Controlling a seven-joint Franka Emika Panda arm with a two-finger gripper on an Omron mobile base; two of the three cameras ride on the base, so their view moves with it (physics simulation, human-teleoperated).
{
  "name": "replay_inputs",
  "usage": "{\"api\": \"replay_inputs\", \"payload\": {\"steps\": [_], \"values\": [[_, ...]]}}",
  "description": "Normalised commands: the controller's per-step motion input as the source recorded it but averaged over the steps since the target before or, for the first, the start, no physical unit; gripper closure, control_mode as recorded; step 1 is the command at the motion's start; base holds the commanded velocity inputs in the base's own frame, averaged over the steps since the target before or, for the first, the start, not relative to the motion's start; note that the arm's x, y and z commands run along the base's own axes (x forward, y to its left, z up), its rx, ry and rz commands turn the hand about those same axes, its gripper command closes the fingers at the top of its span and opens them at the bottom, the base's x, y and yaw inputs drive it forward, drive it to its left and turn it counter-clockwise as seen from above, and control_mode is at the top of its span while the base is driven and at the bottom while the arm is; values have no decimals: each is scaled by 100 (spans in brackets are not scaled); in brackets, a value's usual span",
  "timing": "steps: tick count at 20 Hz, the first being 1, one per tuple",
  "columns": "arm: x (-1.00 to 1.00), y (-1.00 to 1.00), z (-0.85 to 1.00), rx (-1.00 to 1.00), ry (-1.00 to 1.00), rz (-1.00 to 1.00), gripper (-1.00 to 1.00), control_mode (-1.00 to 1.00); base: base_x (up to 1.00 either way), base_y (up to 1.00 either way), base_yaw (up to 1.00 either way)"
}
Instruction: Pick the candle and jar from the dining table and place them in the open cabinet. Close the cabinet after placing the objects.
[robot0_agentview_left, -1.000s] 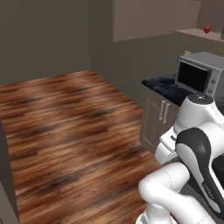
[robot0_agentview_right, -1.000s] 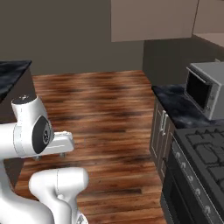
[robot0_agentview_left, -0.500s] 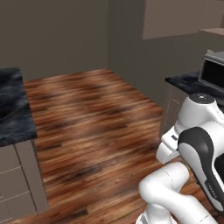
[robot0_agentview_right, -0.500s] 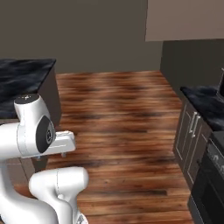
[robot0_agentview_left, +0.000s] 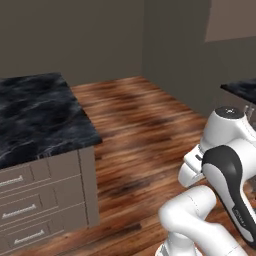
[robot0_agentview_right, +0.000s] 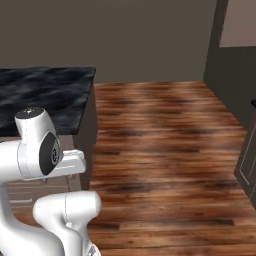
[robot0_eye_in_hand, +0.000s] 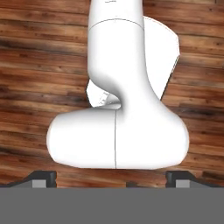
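Dining table (robot0_agentview_left: 35, 110) at left of arm; candle, jar not discernible on its visible top. Gripper (robot0_eye_in_hand: 111, 179) over wood floor (robot0_eye_in_hand: 26, 57), 2 fingertips wide apart, empty. Judgement: candle light, topples easily; grasp holder low.

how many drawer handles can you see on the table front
3, stacked on the dining table front in the left base view: top handle, middle, bottom. More may sit past the left edge.
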Motion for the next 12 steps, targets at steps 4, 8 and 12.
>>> {"api": "replay_inputs", "payload": {"steps": [4, 8, 12], "values": [[0, 0, 0, 0, 0, 0, -100, 100, 15, 100, 6], [0, 0, 0, 0, 0, 0, -100, 100, 49, 98, 4], [0, 0, 0, 0, 0, 0, -100, 100, 64, 96, 4]]}}
